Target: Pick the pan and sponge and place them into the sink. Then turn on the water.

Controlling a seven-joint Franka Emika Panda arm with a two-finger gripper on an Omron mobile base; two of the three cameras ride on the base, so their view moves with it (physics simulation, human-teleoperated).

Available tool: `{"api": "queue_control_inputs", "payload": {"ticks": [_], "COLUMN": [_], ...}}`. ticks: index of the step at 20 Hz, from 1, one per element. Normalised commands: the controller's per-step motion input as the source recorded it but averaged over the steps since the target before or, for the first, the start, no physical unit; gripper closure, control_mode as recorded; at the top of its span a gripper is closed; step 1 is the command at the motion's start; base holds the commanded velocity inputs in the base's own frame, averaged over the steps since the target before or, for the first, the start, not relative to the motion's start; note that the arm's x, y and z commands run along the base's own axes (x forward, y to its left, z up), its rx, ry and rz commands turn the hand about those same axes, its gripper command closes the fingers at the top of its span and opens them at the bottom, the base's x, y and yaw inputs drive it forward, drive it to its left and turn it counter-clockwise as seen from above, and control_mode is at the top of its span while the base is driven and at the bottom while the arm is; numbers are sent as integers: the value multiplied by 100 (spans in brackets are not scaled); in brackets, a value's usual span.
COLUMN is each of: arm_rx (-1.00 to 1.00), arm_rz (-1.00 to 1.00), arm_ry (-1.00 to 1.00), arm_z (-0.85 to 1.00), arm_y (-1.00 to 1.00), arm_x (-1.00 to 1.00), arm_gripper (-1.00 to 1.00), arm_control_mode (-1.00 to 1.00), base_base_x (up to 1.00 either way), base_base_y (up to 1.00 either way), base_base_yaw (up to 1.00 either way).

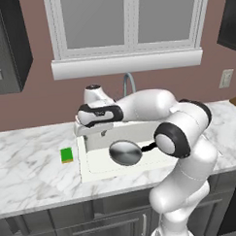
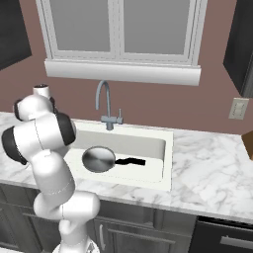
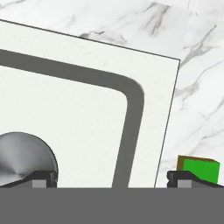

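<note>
Tool (image 3: 112, 179): held wide apart and empty, nothing gripped between the two tips seen at the bottom of the hand view. In the left base view the tool (image 1: 91, 131) is seen hanging over the left rim of the sink (image 1: 83, 160).

Pan (image 3: 24, 159): lying inside the sink (image 3: 87, 113), just beyond the tool's one tip in the hand view; its round bowl is partly cut off by the frame. In the base views the pan (image 1: 125, 152) is seen flat on the basin floor, below and to the right of the tool, its black handle pointing away from the tool toward the sink's far side; the pan (image 2: 98, 159) is also seen from the other side.

Sponge (image 3: 200, 168): resting on the table (image 3: 197, 87), outside the sink rim, just beyond the tool's other tip. In the left base view the sponge (image 1: 66, 155) is placed below and left of the tool, near the rim but apart from it.

Faucet (image 2: 106, 106): standing behind the sink (image 2: 168, 158), no stream seen.
</note>
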Motion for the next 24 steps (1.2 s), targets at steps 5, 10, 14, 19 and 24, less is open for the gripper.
{"api": "queue_control_inputs", "payload": {"ticks": [5, 10, 14, 19, 24], "arm_rx": [-1, 0, 0, 0, 0], "arm_rz": [4, 3, 0, -5, -9], "arm_ry": [0, 0, 0, 0, 0], "arm_z": [-6, -10, -6, -1, -6], "arm_y": [40, 37, 31, 26, 24], "arm_x": [11, 13, 3, 1, 1], "arm_gripper": [-100, -100, -100, -100, -100], "arm_control_mode": [-100, -100, -100, -100, -100], "base_base_x": [0, 0, 0, 0, 0], "base_base_y": [0, 0, 0, 0, 0], "base_base_yaw": [0, 0, 0, 0, 0]}}
